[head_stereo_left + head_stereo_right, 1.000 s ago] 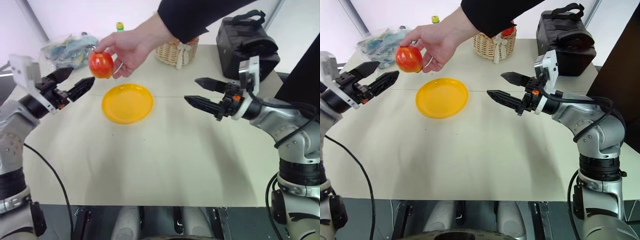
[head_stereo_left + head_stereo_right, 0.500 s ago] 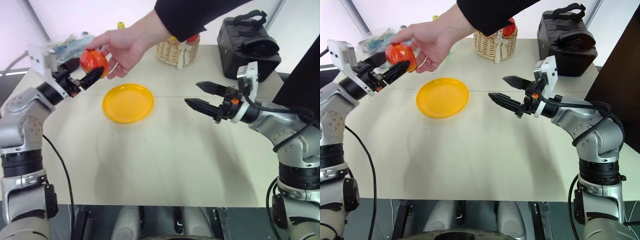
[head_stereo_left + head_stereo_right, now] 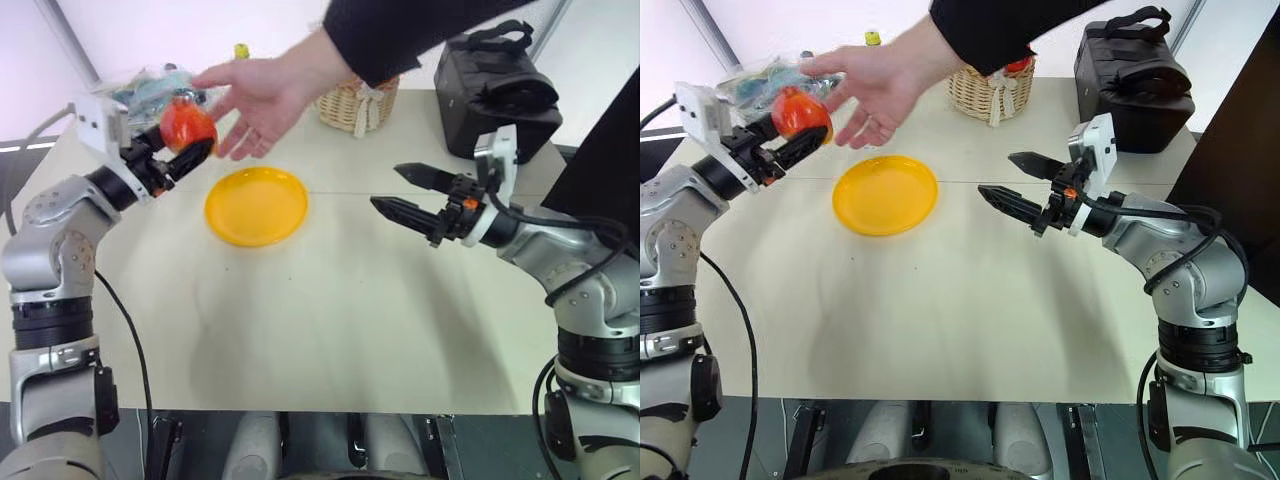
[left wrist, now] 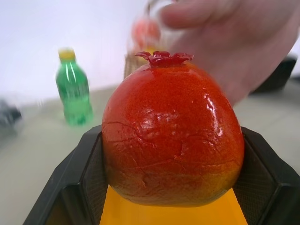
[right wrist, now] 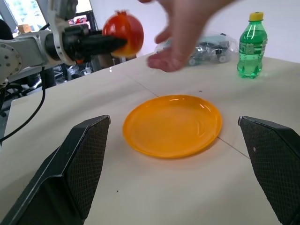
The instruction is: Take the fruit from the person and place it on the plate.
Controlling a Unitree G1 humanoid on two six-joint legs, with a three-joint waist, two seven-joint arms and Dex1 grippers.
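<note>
The fruit (image 3: 188,123) is round and glossy red with an orange-yellow underside and a small red crown. It hangs above the table to the left of the plate. My left gripper (image 3: 192,138) is shut on it, with a black finger (image 4: 77,183) on each side. The person's hand (image 3: 265,95) hovers just right of the fruit with its fingers spread, off the fruit. The bright yellow plate (image 3: 256,206) lies bare on the table below. My right gripper (image 3: 385,185) is open and level above the table, right of the plate, with nothing between its fingers.
A wicker basket (image 3: 355,105) stands at the back centre, and a black bag (image 3: 497,92) at the back right. At the back left are a green bottle (image 5: 251,47) and a clear plastic bag (image 3: 140,85). The beige table (image 3: 350,320) extends towards me.
My left gripper reached the fruit and shut on it. The person's fingers opened and let go of it. My right gripper stayed where it was.
</note>
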